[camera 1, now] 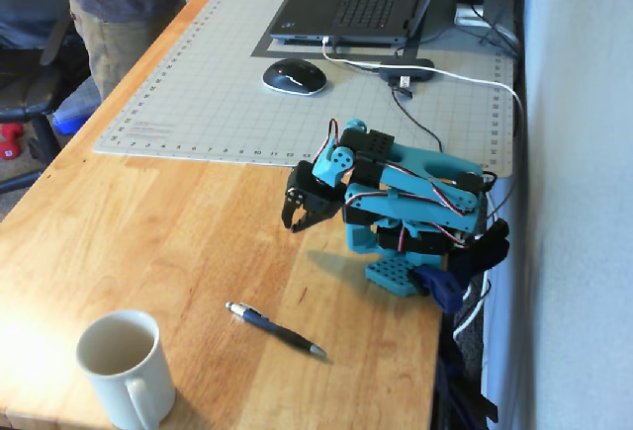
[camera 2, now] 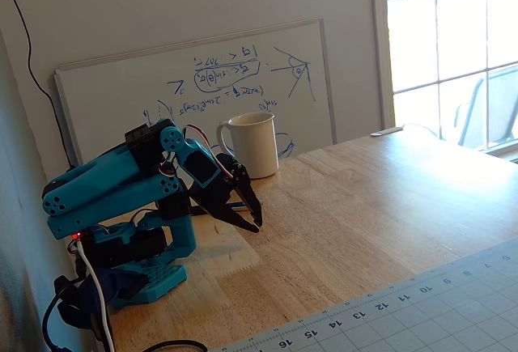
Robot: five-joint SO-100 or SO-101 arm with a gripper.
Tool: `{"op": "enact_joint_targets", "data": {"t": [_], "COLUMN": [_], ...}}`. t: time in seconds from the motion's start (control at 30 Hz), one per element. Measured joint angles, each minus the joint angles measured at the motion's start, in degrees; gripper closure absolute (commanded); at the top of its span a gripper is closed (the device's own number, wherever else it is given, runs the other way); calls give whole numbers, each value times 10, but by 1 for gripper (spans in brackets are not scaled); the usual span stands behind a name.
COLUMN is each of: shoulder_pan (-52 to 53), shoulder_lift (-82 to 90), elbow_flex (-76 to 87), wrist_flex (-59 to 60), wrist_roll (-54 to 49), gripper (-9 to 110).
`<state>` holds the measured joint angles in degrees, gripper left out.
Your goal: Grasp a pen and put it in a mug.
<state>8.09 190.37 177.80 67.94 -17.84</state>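
One pen (camera 1: 274,329) flat, well apart from gripper (camera 1: 299,220) fingertips.

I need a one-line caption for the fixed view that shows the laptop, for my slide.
Folded blue arm, gripper above the wooden table; pen and empty mug lie apart in front.

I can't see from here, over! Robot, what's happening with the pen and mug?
Gripper folded near base, holding nothing, jaws nearly closed. Pen flat on table, untouched. Mug upright, empty, beside it. Nothing blocking the path.
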Motion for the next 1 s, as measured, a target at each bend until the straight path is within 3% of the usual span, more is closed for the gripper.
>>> {"op": "enact_joint_targets", "data": {"t": [0.73,0.83,1.0], "shoulder_pan": [0,0,-24], "shoulder_lift": [-1,-39,-162], "elbow_flex": [-2,-48,-153], "wrist_flex": [-1,0,0], "wrist_roll": [3,38,180], "gripper": [101,100,100]}}
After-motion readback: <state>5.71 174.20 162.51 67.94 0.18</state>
